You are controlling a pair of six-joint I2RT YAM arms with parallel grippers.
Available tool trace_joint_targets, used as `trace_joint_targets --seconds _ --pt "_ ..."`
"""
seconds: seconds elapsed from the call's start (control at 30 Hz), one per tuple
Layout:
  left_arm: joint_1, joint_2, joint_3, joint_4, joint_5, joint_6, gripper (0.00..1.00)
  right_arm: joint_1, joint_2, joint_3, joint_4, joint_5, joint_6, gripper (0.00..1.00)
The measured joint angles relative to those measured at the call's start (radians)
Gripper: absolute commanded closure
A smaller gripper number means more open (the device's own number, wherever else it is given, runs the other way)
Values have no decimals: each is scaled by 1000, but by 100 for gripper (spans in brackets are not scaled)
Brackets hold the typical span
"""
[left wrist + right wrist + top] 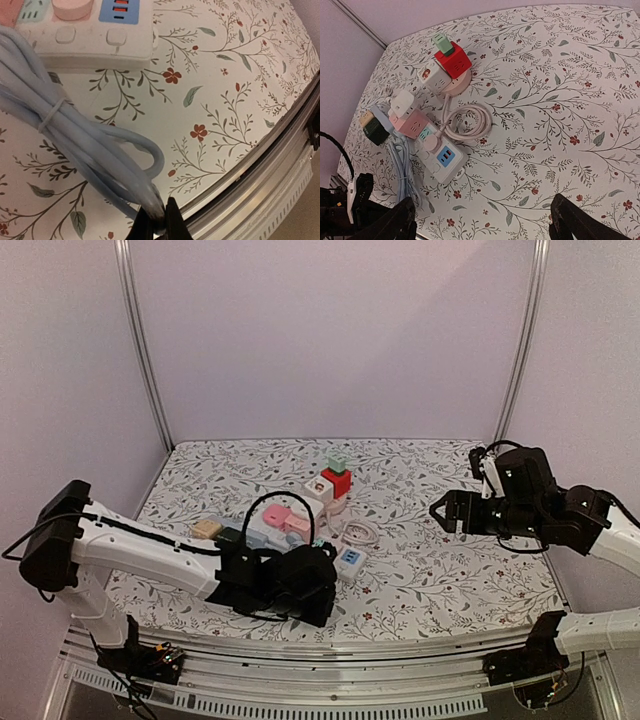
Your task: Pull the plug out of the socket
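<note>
**A:** What are the left fingers [158,226] doing?

**B:** They are pinched tight, low by the near edge of the counter [235,85]. As far as the wrist view shows, the bend of the pale blue cable [75,135] is between them.

**A:** And the right fingers [438,512]?

**B:** Spread wide with nothing in them, hanging above the right side of the counter, well apart from the cluster of sockets.

**A:** Where is the plug?

**B:** There are several candidates. My guess is the white plug [402,102] standing in the pink socket block [415,122], at one end of the white power strip [445,160]. A green plug [441,42] also sits on a red cube [454,62] further back.

**A:** How should the pull go?

**B:** Bring the right fingers over the plug and straddle its body low, near the seam. Close firmly, then draw straight out along the pins without rocking. The strip looks light and would probably lift with the plug. The left hold on the cable should brace against that.
</note>
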Motion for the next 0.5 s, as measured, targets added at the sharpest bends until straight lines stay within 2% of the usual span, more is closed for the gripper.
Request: trace_joint_targets --seconds 0.13,0.2,0.3,0.43,0.5 --pt "-35 79 76 26 3 1 100 3 -47 0 -35 20 3 8" --pt "-47 98 94 38 6 2 93 4 -73 0 -53 29 3 8" --pt "-53 100 100 35 6 3 71 5 -111 -2 -77 43 5 8" --pt "-58 98 134 10 -27 27 27 7 -170 -19 -100 57 14 8" --pt "-58 82 143 -10 -53 35 16 7 -187 -24 -109 65 18 8"
